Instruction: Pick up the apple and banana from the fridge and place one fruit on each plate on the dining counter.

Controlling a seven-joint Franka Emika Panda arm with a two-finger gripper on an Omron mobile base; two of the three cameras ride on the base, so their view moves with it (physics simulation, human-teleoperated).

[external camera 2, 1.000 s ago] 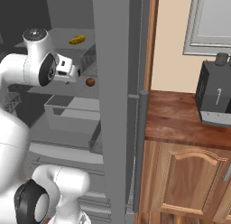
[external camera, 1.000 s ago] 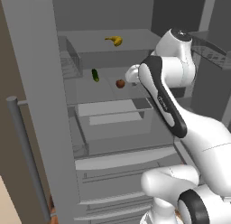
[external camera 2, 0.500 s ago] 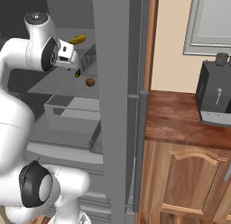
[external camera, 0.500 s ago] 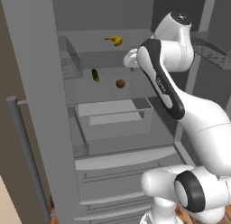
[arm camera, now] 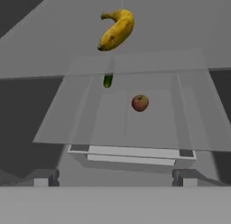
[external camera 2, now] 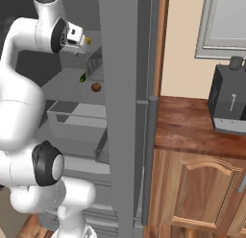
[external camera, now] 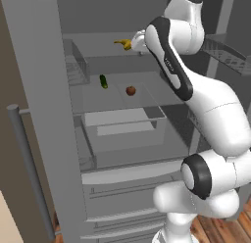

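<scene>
Two base cameras look forward and down from behind the arm (left and right), sharing the tall grey fridge (external camera: pixel 44 114) interior; the hand camera looks along the open pincer (arm camera: pixel 115 184), nearer the curved yellow banana (arm camera: pixel 115 30).

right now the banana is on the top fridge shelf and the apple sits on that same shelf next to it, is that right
Not quite. The banana is on the top shelf, but the apple sits one shelf lower, near the small green vegetable. The hand view shows the two levels clearly, and the left base view confirms it: the apple lies below the banana.
</scene>
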